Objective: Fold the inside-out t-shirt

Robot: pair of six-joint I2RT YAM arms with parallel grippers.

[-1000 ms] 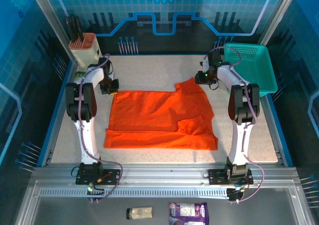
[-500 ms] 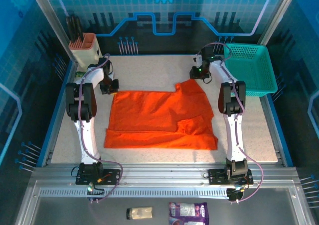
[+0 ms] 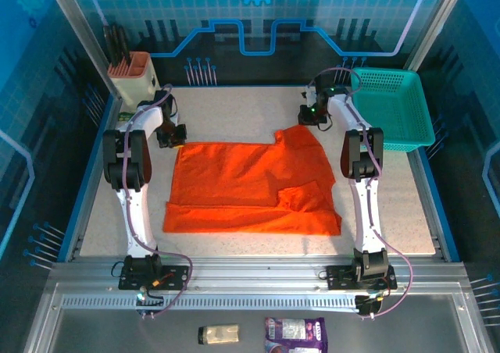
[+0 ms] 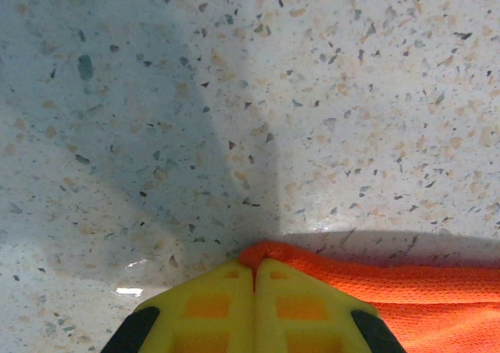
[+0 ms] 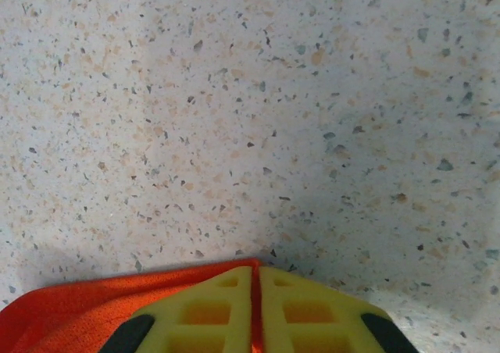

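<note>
One beige holder point(image 3: 133, 76) with dark tools stands at the far left corner of the speckled surface point(image 3: 234, 107); just right of it, the left pincer point(image 3: 173, 137) is low at the far left corner of the one orange t-shirt point(image 3: 250, 185); in its wrist view the two yellow fingers point(image 4: 207, 306) are pressed together at the pincer point(image 4: 254, 271) tip, clamped on the cloth's corner point(image 4: 406, 298); the shirt lies spread flat in the middle of the surface, between the two arms; the right pincer point(image 3: 309, 119) sits at the shirt's far right corner, its two fingers point(image 5: 301, 310) closed at the pincer point(image 5: 255, 271) tip with a thin orange line of fabric point(image 5: 70, 314) between them; one teal basket point(image 3: 383, 74) stands at the far right; two packets point(image 3: 218, 334) point(image 3: 295, 336) lie by the front rail.
</note>
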